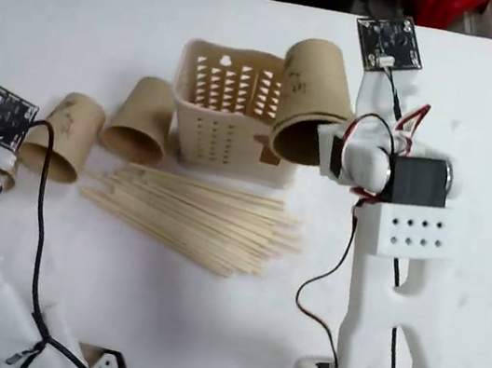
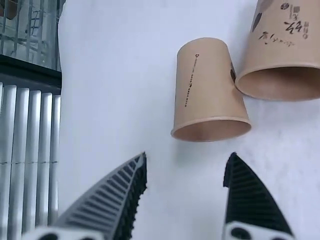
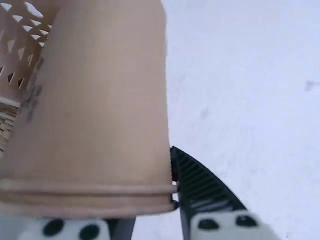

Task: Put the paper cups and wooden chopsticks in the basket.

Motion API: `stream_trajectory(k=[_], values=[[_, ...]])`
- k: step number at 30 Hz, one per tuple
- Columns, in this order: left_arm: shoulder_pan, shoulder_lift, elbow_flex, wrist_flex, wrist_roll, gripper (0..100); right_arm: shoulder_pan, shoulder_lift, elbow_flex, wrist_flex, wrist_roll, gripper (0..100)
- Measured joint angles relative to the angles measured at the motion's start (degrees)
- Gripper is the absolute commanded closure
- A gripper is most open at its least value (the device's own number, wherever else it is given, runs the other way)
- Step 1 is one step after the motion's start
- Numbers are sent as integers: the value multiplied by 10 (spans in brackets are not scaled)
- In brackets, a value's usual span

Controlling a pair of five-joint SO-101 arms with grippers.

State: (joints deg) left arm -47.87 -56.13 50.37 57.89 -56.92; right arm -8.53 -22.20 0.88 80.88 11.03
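Cup [image 1: 312,101] is clamped in my right jaws, tilted at the basket's [image 1: 225,138] right edge. My left jaws stand wide over the bench [image 1: 203,328], near a second cup [image 1: 65,135] and third cup [image 1: 141,119] lying left of the basket. Chopsticks [image 1: 194,213] lie heaped nearer.

Kraft brown with dark print on all three: right cup [image 1: 316,92], middle cup [image 1: 141,119], left cup [image 1: 63,135]. Cream on basket [image 1: 225,110], pierced with rows of small triangles above and round dots below, plus a brown mark low on the front. Pale straw yellow on chopsticks [image 1: 198,214]. Plain white on table [image 1: 203,328]. Black, ribbed across, on fingers [image 2: 117,195] of left gripper [image 2: 187,162], white at the base. White on right arm [image 1: 393,294], with black motor [image 1: 417,180], black board [image 1: 390,43], red and black wires [image 1: 410,117]
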Motion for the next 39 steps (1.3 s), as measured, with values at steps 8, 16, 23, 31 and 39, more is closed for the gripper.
stream_trajectory(k=[8, 16, 23, 31, 39], values=[[-1, 0, 13, 0, 0, 744, 1, 13, -15, -25, 0, 965], [-1, 0, 32, 0, 0, 744, 1, 80, -199, 69, 0, 971], [-1, 0, 32, 0, 0, 744, 1, 181, -349, 135, 0, 965], [-1, 0, 33, 0, 0, 744, 4, 274, -477, 142, 0, 724], [-1, 0, 47, 0, 0, 744, 4, 326, -516, 142, 0, 724]])
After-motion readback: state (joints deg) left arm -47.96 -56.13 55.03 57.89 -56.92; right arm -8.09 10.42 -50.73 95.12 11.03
